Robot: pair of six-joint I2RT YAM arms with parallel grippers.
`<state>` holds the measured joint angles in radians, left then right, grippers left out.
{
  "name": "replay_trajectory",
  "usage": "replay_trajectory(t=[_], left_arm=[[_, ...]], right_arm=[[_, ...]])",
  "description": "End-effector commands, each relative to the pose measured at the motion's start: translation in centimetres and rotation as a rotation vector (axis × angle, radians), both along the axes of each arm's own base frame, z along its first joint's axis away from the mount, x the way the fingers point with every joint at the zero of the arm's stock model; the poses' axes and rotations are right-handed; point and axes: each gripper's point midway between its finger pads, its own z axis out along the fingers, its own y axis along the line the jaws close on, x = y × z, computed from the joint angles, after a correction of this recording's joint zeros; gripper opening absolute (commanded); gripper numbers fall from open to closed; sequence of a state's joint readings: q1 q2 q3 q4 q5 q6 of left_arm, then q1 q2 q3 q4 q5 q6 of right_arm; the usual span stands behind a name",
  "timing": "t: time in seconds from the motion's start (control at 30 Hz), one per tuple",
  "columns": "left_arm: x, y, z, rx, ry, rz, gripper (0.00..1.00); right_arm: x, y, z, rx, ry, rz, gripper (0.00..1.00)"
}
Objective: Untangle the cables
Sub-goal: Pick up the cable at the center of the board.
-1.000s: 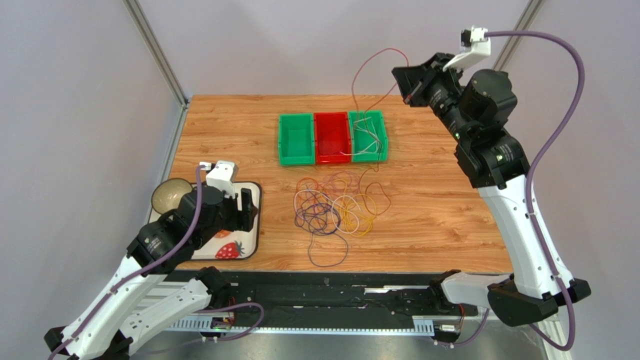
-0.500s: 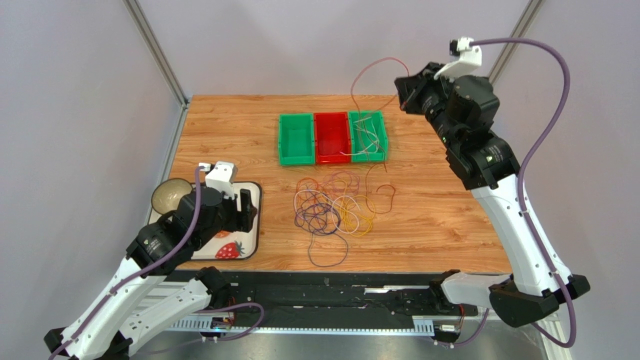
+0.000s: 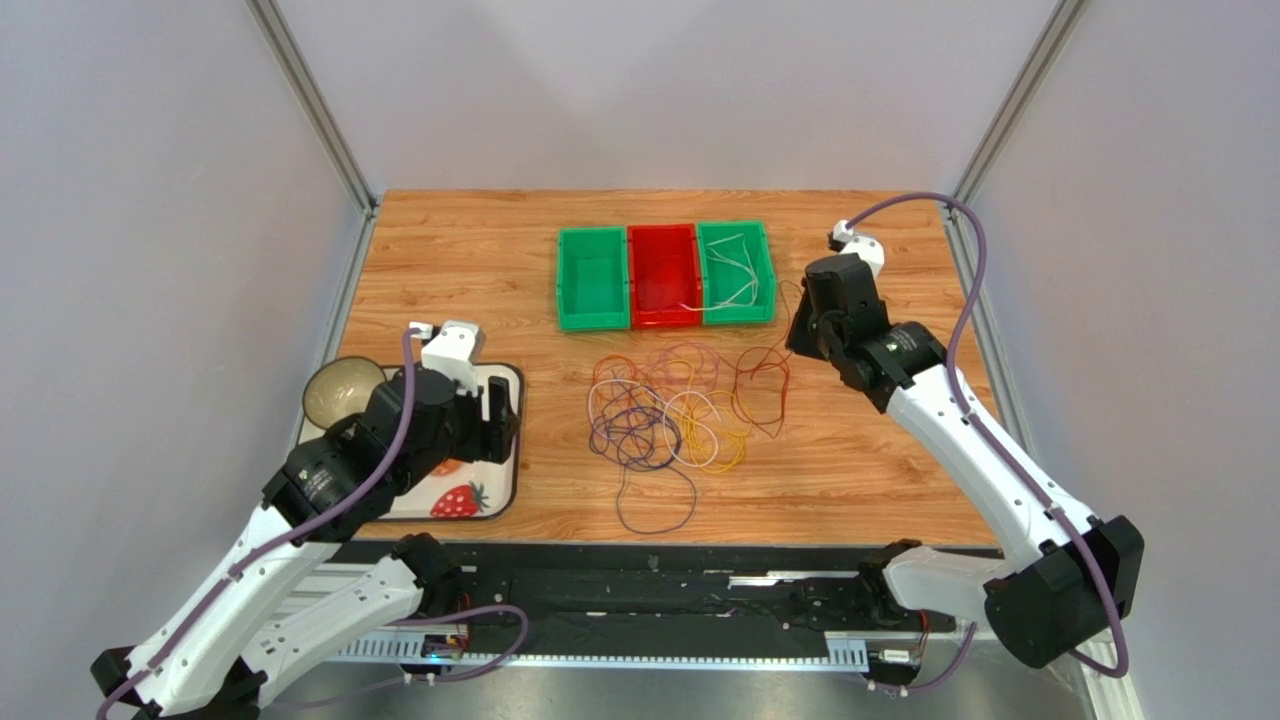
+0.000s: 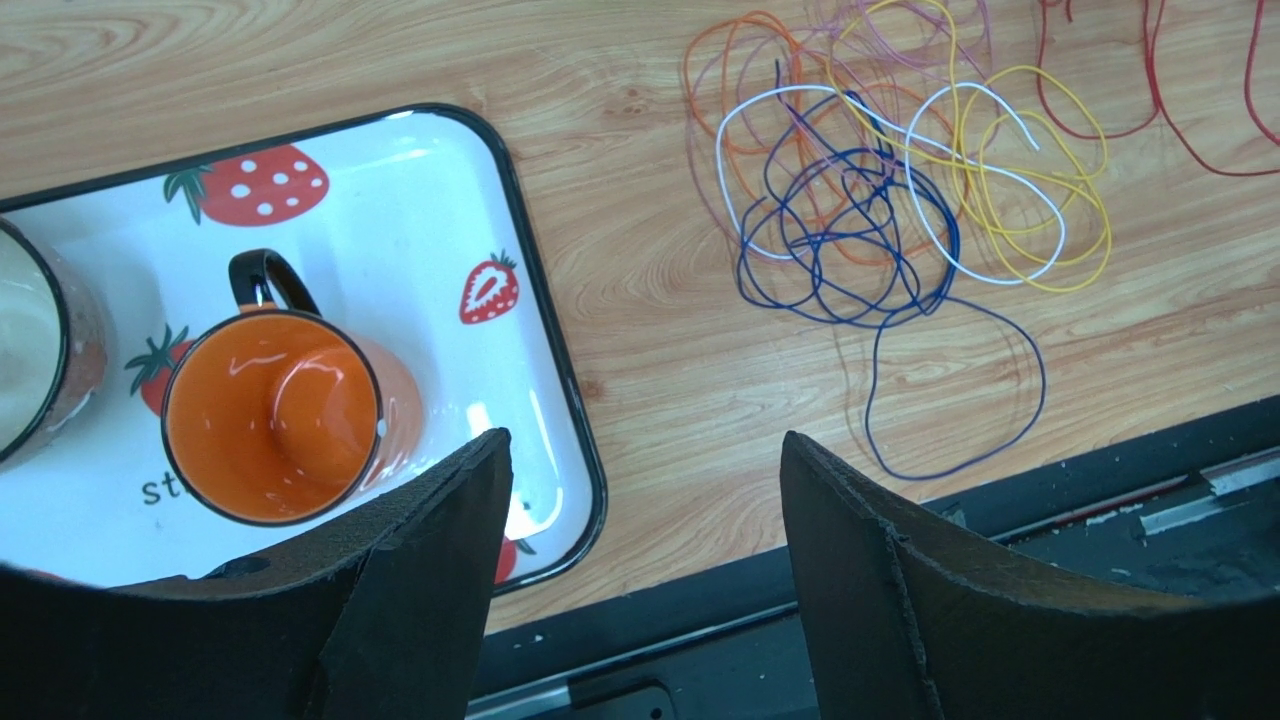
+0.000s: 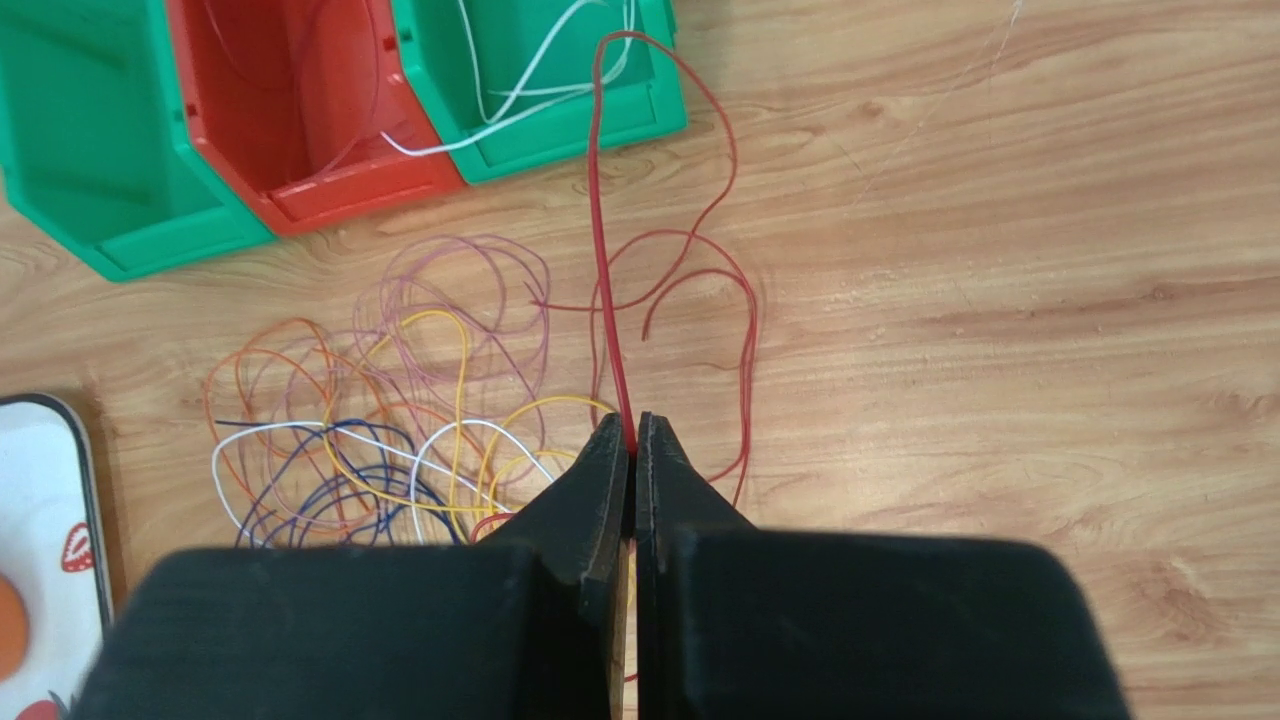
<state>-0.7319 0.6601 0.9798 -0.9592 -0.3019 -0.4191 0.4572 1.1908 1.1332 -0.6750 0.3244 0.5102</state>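
Wooden tabletop [image 3: 451,255] filled the middle of our overhead view, the cables [image 3: 661,420] tangled dead center just below the bins [image 3: 592,320]. Our right gripper [image 5: 631,435] was pinched onto a red cable [image 5: 598,225] right of center; our left gripper [image 4: 643,446] gaped wide over the tray [image 4: 406,195], lower left.

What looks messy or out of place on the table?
A white cable hangs over the wall between the red bin and the right-hand green bin, lying in both. In front of the bins, the other cables sit in one tangled heap on the table.
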Motion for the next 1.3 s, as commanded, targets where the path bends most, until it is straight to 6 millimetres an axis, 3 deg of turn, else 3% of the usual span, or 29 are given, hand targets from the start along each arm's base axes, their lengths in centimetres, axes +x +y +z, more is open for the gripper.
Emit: replay_trajectory(t=[0.0,0.3,0.53,0.83,0.93,1.07,1.27], left_arm=[[0.2,-0.2,0.8,-0.019,-0.035,-0.011,0.74],[0.0,-0.1,0.9,-0.036,-0.045,-0.009,0.74],[0.0,-0.1,0.9,-0.037,-0.045,-0.008,0.74],[0.1,-0.2,0.9,-0.034,-0.042,-0.007,0.74],[0.1,-0.2,0.7,-0.032,-0.038,-0.006,0.74],[0.1,-0.3,0.7,-0.03,-0.036,-0.007,0.74],[0.2,-0.3,0.7,-0.027,-0.033,-0.008,0.74]], right_arm=[[0.9,0.0,-0.4,0.002,-0.01,-0.035,0.0],[1.1,-0.6,-7.5,-0.081,0.169,-0.084,0.0],[1.0,-2.1,-12.5,0.0,0.328,-0.13,0.0],[1.4,-1.2,-15.1,0.075,0.378,-0.075,0.0],[1.5,-1.4,-15.5,0.054,0.383,-0.071,0.09],[1.6,-2.2,-15.5,0.009,0.38,-0.085,0.32],[2.2,-3.0,-15.8,-0.045,0.388,-0.109,0.43]])
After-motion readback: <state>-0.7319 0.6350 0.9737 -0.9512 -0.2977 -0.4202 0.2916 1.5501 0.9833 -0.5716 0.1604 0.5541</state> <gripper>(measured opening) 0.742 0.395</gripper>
